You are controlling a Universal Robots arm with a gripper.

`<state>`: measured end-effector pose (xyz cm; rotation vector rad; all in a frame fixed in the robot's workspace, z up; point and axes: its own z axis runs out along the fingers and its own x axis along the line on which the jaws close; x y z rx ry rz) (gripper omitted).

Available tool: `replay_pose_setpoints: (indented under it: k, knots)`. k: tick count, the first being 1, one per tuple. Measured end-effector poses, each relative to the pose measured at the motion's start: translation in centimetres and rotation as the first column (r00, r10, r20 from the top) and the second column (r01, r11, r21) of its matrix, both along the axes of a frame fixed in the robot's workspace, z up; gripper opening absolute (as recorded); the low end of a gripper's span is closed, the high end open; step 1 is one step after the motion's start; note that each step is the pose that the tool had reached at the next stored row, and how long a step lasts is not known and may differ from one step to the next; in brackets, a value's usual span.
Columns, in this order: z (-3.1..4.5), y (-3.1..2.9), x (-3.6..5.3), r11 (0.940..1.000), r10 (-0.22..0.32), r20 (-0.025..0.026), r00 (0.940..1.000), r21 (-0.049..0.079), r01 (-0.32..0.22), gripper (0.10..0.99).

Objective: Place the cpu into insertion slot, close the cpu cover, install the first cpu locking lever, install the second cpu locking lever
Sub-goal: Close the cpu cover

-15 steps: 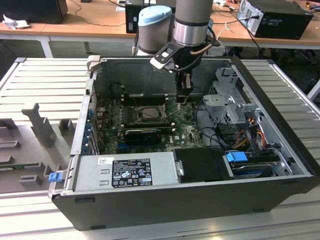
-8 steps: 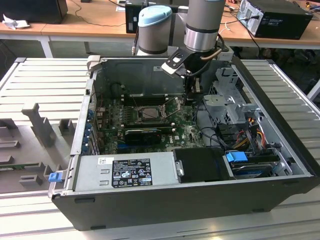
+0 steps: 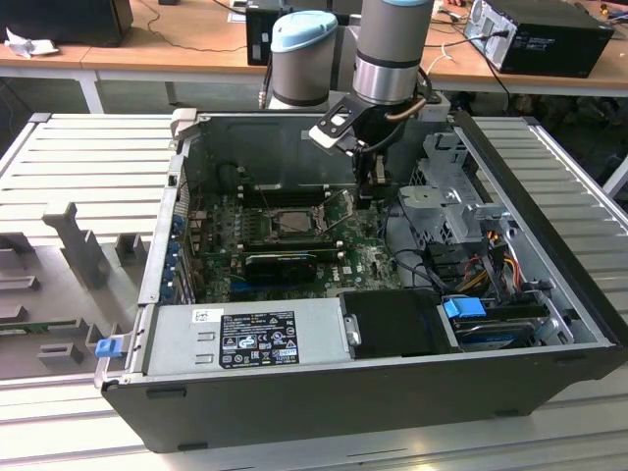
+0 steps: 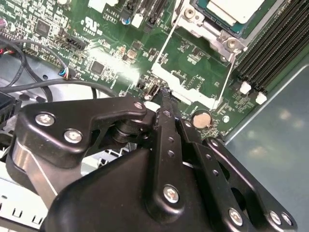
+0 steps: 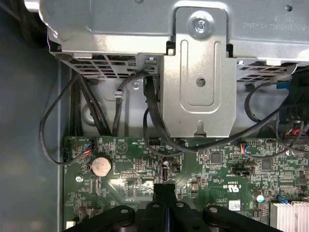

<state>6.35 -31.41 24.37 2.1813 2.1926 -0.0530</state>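
**Workbench scene: shut claw hovering beside a seated processor**

Grey slatted metal table [image 3: 88, 147] beneath an opened computer case [image 3: 324, 402] laid on its side, wooden benches [image 3: 177, 61] with dark equipment along the top edge of the exterior view. Hanging from the upper centre of that frame, a robot arm [image 3: 392, 49], its gripper [image 3: 368, 188] set low inside the case, just off the green motherboard [image 3: 363, 257]. Both fingers [image 5: 158, 195] pressed flat against each other in both wrist views, fully closed, nothing pinched between them. Tips close over the board, near a round coin battery [image 5: 101, 166] and just short of a grey sheet-metal drive cage [image 5: 198, 72] trailing black cables [image 5: 48, 121]. Near the middle of the exterior view, slightly to the exterior view's left of the gripper, the insertion slot [image 3: 287, 224] with the cpu [image 4: 236, 8] already seated, pale metal face up. Standing open beside the chip, the cpu cover [image 4: 215, 36], swung up off that face. Slanting away from the socket's corners, two thin wire locking levers [image 4: 165, 43], angled up off the board, untouched by the gripper so far as visible. Beside the socket, long black memory slots [image 4: 277, 43]. Along the lower centre of the exterior view, a labelled grey power supply [image 3: 245, 339]; at lower left, a blue clip [image 3: 108, 345]
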Motion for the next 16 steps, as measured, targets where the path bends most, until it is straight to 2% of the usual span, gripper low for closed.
replay_pose_setpoints:
  k: [16]
  knots:
    - [-0.01, 0.0, -1.07, 1.0, 0.0, 0.0001, 1.0, 0.0, 0.0, 0.106]
